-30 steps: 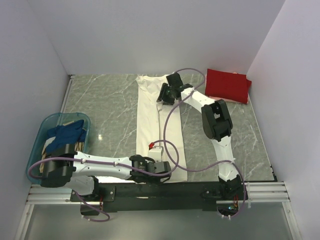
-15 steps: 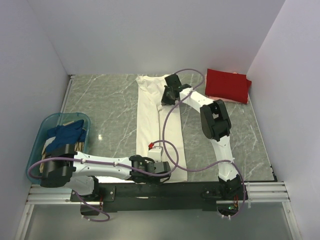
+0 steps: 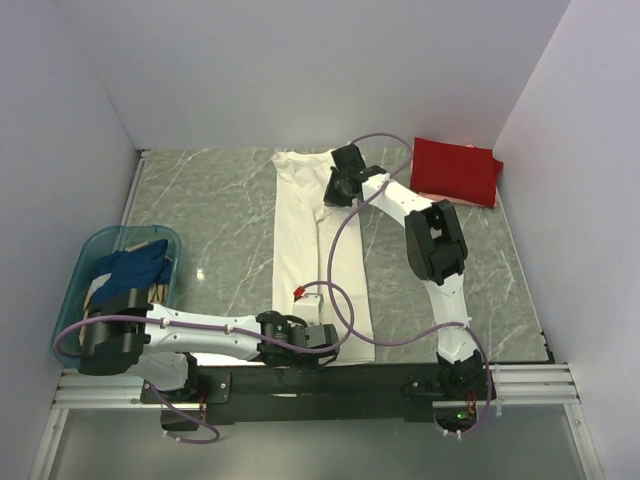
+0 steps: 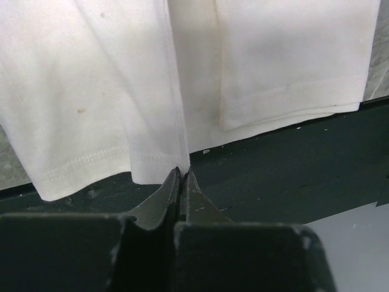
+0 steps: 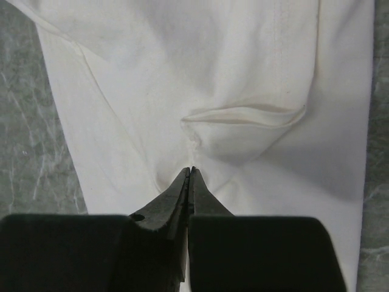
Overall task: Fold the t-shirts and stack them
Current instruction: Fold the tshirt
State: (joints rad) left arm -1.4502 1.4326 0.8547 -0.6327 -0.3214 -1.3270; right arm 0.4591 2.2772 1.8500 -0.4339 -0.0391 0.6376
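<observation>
At the near edge of the table, the left gripper [image 4: 182,171] lies low over the black base rail [image 4: 273,164], its two fingers pressed together on the bottom hem of the cream-white t-shirt [image 3: 300,230], right where a lengthwise fold meets that hem. From the left wrist view the hem hangs slightly past the table edge over the dark rail, with a second, shorter folded layer lying to the right of the pinch. The shirt itself is spread as a long narrow strip running away from the arms across the middle of the grey marble table [image 3: 210,220], both sides folded inward. To the left, near the side wall, a teal plastic basket [image 3: 80,268] holds a dark blue t-shirt [image 3: 130,268] on top of tan cloth [image 3: 97,293]. Farther out, the right arm reaches across to the strip's far end, where the right gripper [image 5: 190,171] has its fingers closed on a small pucker of the white cloth just below a folded sleeve edge. Beyond it, in the far right corner, a red t-shirt [image 3: 455,170] lies folded flat, well apart from the white one.
</observation>
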